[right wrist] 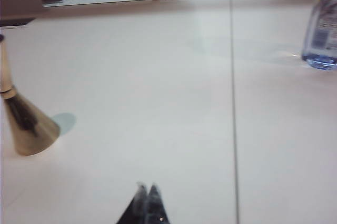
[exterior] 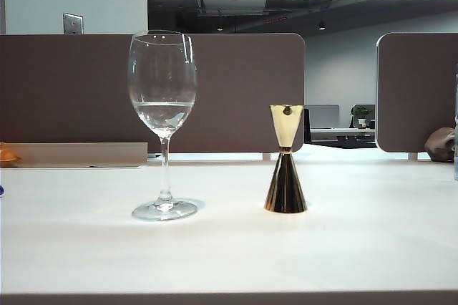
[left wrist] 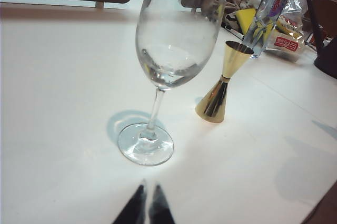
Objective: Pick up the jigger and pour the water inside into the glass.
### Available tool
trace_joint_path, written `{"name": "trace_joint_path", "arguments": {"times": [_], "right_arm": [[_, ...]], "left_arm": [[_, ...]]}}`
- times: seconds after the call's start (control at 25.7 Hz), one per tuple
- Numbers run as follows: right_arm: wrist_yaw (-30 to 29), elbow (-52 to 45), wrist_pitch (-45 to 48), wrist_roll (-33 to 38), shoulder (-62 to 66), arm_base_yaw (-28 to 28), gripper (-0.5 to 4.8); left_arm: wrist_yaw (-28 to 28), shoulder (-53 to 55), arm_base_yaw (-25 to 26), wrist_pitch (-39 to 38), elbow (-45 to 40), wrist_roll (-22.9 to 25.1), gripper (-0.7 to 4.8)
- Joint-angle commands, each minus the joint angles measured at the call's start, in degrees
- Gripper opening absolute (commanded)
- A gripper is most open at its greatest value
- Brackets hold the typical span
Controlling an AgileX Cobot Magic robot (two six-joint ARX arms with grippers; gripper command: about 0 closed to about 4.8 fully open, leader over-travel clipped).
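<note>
The tall clear stemmed glass stands upright on the white table, left of centre, with water low in its bowl. To its right the gold hourglass jigger stands upright on its wider cone. No arm shows in the exterior view. In the left wrist view the glass and jigger stand beyond my left gripper, whose tips are together with nothing between them. In the right wrist view my right gripper is shut and empty over bare table, well apart from the jigger at the frame's edge.
A plastic water bottle and snack bags lie beyond the jigger; the bottle's base also shows in the right wrist view. Brown partition panels run along the table's far edge. A table seam crosses the surface.
</note>
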Motion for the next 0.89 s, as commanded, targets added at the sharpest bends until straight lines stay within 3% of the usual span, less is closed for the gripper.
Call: {"name": "trace_joint_path", "arguments": {"times": [0.04, 0.19, 0.89], "right_arm": [[3.23, -0.17, -0.31, -0.44, -0.04, -0.04, -0.06], [6.14, -0.17, -0.57, -0.48, -0.04, -0.04, -0.06], [5.75, -0.17, -0.52, -0.44, -0.04, 0.0, 0.0]], "left_arm": [[0.17, 0.02, 0.09, 0.7, 0.09, 0.2, 0.22], [0.17, 0.02, 0.07, 0.7, 0.09, 0.2, 0.23], [0.17, 0.02, 0.07, 0.7, 0.04, 0.17, 0.23]]}}
